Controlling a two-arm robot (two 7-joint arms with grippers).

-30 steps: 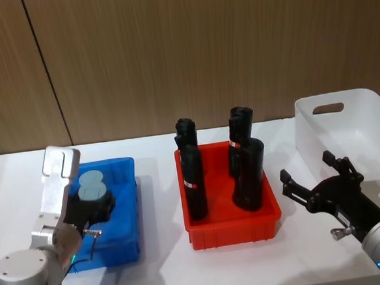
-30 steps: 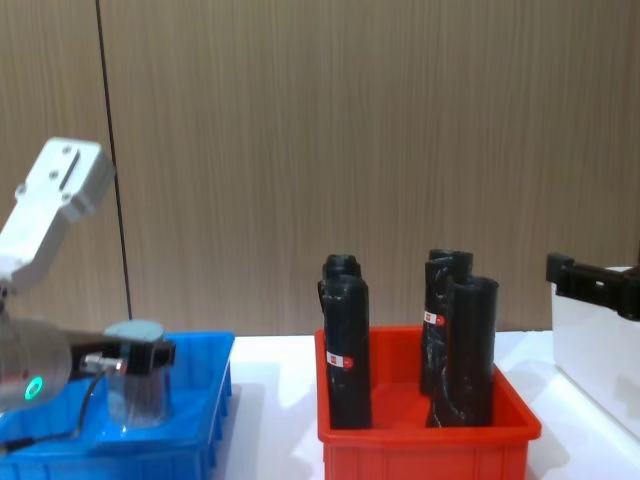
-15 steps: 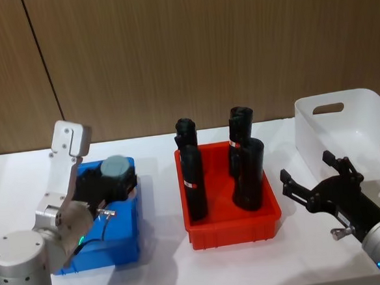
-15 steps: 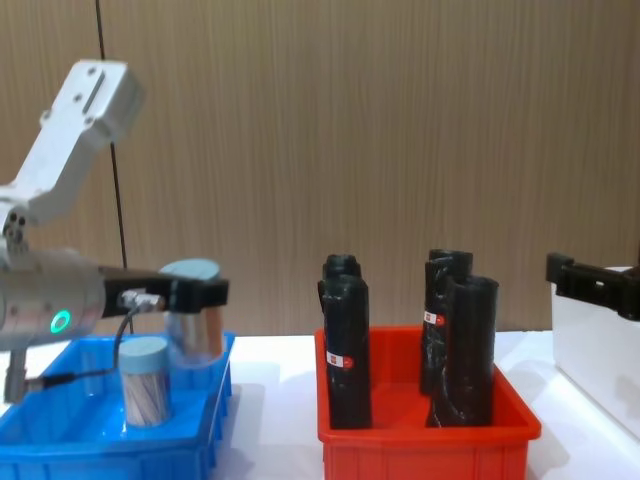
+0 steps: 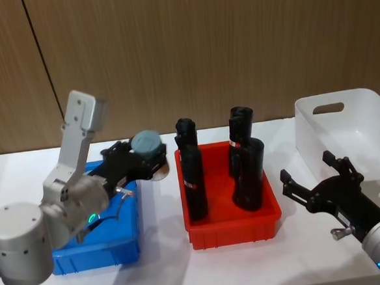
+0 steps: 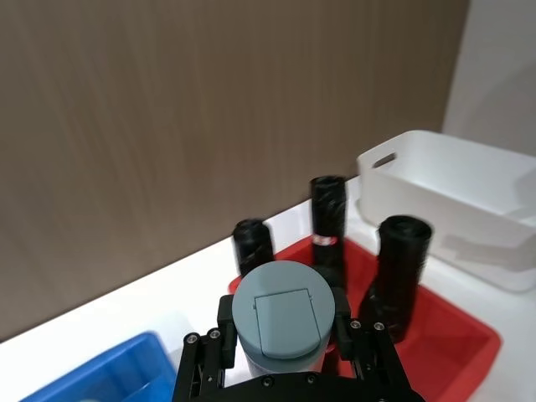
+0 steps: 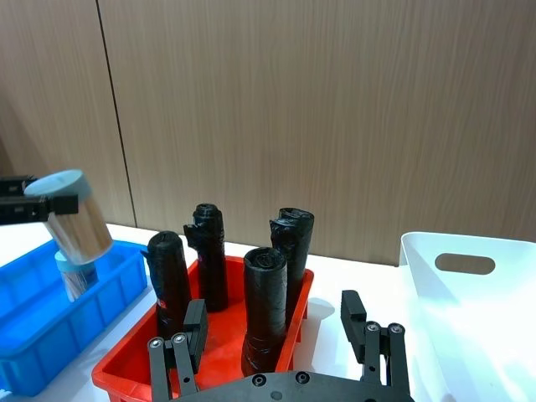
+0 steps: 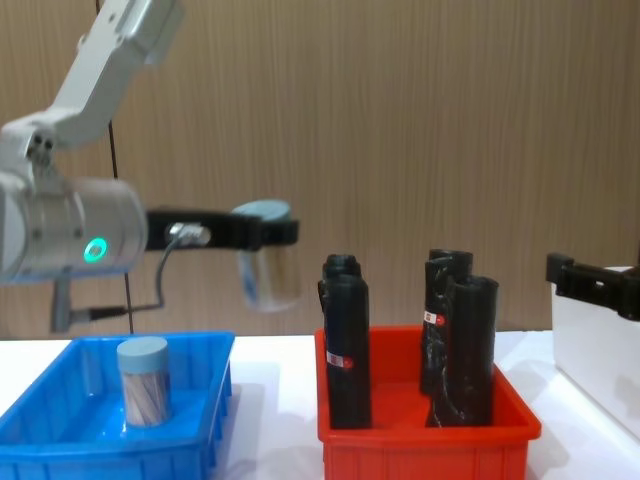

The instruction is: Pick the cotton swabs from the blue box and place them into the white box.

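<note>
1. In the left hand (image 5: 143, 161), clenched, sits one tilted tub of cotton swabs (image 8: 268, 275), just past the blue box (image 8: 205, 440) (second tub (image 8: 144, 380) behind).
2. Ahead, black rolls (image 5: 248, 174): I'd pass high.
3. Farthest, white box (image 5: 364, 114), near the unclenched right hand (image 5: 316, 180): release low.

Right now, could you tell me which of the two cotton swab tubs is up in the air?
The tub gripped by the left hand, tilted in mid-air; the other tub stands upright inside the blue box.
</note>
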